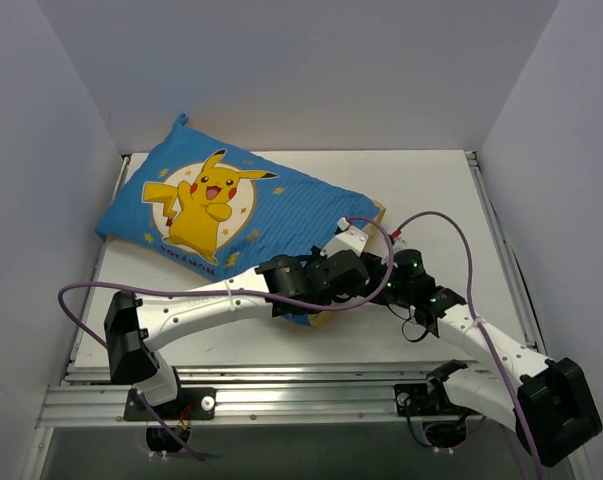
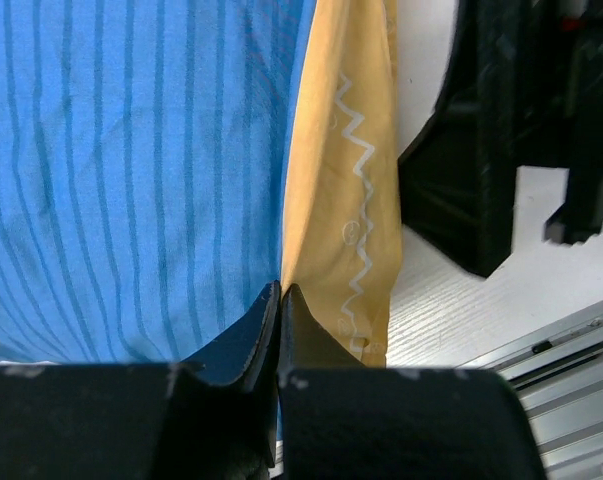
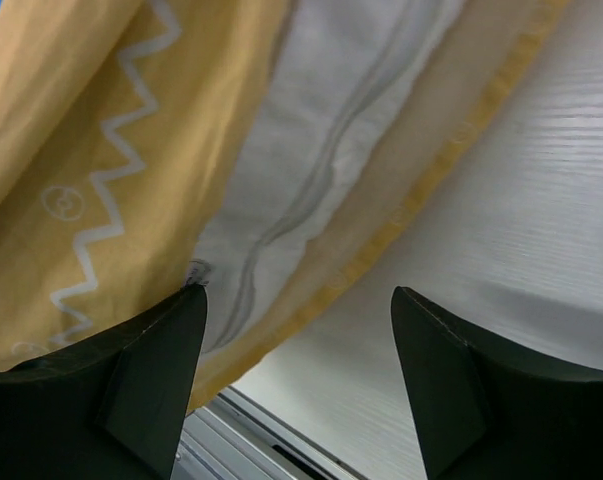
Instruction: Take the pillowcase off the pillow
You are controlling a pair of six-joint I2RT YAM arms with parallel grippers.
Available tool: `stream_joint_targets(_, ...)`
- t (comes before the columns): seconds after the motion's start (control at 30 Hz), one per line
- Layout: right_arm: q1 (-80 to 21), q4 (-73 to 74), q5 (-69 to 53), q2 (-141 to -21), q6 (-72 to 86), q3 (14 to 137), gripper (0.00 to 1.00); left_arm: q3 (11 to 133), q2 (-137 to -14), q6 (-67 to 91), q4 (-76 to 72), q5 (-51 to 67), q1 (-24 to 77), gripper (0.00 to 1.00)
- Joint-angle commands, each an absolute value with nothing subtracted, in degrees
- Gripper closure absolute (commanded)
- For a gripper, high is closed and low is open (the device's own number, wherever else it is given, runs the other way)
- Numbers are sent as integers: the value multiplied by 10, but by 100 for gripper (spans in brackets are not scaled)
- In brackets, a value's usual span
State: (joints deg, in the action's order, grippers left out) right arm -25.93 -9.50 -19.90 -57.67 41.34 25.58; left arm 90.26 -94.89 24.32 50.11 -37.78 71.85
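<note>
The pillowcase (image 1: pixel 213 196) lies far left on the desk (image 1: pixel 431 190), mouth toward centre; the left jaws pinch its hem, seemingly to anchor it, while the right jaws stand wide before the exposed pillow (image 3: pixel 321 150).

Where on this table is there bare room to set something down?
Bare table lies at the far right, between the pillowcase opening and the right rail. A thinner strip runs along the near left, crossed by the left arm and purple cable. The near centre is crowded: the left gripper and right gripper meet at the opening.
</note>
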Motion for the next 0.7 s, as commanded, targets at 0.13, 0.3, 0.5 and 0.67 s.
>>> stream_joint_targets(0.13,-313,-200,-189,-592,446,279,27,934,-917,259,505,-376,707,98)
stream_joint_targets(0.3,-314,-169,-178,-574,442,313,20,933,-912,264,507,-378,705,98)
stream_joint_targets(0.5,-314,-194,-183,-593,453,297,12,940,-915,267,505,-369,702,98)
stream_joint_targets(0.67,-316,-212,-184,-605,464,265,13,937,-913,270,506,-372,700,98)
